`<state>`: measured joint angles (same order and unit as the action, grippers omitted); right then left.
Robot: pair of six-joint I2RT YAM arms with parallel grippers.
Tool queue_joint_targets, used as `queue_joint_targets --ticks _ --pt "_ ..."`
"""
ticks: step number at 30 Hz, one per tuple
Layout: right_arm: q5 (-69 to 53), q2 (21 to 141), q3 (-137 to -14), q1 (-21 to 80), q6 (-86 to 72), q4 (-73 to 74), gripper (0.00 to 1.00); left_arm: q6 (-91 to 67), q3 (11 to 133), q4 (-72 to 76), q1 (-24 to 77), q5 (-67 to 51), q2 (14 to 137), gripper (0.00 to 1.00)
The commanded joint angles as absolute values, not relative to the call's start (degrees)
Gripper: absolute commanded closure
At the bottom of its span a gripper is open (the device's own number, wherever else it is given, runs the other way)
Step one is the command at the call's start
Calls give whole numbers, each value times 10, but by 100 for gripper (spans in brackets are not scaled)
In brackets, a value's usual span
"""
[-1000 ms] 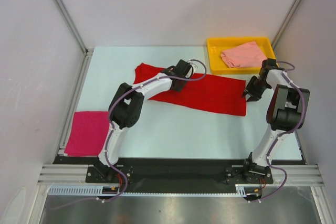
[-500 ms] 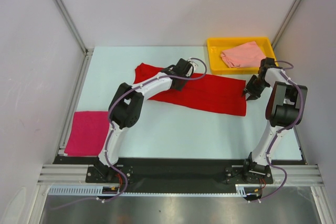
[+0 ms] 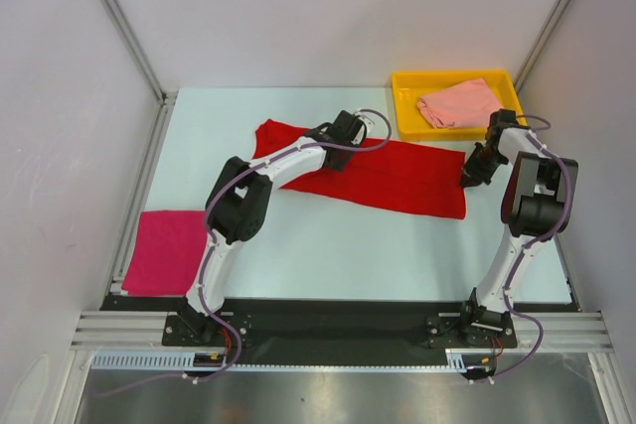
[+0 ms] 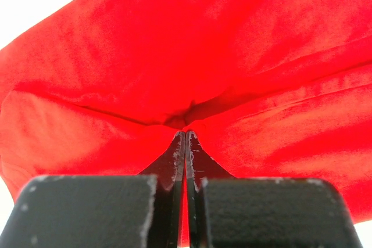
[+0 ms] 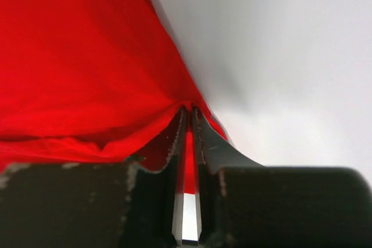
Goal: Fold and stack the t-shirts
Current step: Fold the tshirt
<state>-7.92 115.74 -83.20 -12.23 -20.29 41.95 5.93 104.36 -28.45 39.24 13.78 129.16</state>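
Jaws of the left arm (image 3: 288, 161) are pressed together on a pinch of the red t-shirt (image 3: 397, 176). The left wrist view makes this plain: the two dark fingers (image 4: 178, 158) meet almost flat against each other, and the red cloth (image 4: 174, 56) puckers into a small dark knot right at their tips, with creases fanning out from it. From above, those jaws are hidden under the wrist, so only their place can be read, midway between the shirt's far and near edges, left of its centre.

The right jaws are likewise clamped on the red t-shirt. In the right wrist view a thin strip of red cloth (image 5: 70, 56) shows between the two nearly closed fingers (image 5: 204, 137), and the cloth rises from them in a taut sheet to the left, with bare pale surface to the right. The top view shows the right arm (image 3: 537, 196) bent over the shirt's right end, near its far corner.

Only the top view gives the whole layout. The red t-shirt lies as a long band across the middle of the surface (image 3: 328, 245). A magenta t-shirt (image 3: 164, 250) lies folded flat at the near left edge, well apart from it. A salmon t-shirt (image 3: 459, 104) sits crumpled in a yellow tray (image 3: 407, 81) at the far right, just beyond the right arm's wrist.
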Motion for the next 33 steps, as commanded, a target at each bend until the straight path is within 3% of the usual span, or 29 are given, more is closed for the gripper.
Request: queue_joint_targets --ticks 1,5,21,24,26,27,31,32,33 --pt "-59 1155 -862 -121 -194 424 91 41 1065 -272 392 165 1275 100" --pt "-40 1142 -853 -127 -199 433 98 21 1070 -269 388 179 1274 100" --pt "-62 1124 -820 -151 -214 417 99 5 1086 -278 374 193 1295 100" --pt "-64 1127 -823 -154 -215 413 98 9 1106 -285 373 192 1310 100" --pt "-66 1134 -829 -154 -216 416 88 12 1121 -293 373 187 1319 98" --pt "-63 1135 -831 -154 -219 420 83 14 1123 -294 373 185 1322 85" --pt "-44 1122 -832 -155 -221 438 73 4 1172 -330 369 186 1338 67" --pt "-39 1117 -834 -155 -222 445 66 -4 1189 -347 369 193 1340 61" --pt "-35 1111 -837 -154 -223 450 64 -17 1205 -378 369 202 1339 48"
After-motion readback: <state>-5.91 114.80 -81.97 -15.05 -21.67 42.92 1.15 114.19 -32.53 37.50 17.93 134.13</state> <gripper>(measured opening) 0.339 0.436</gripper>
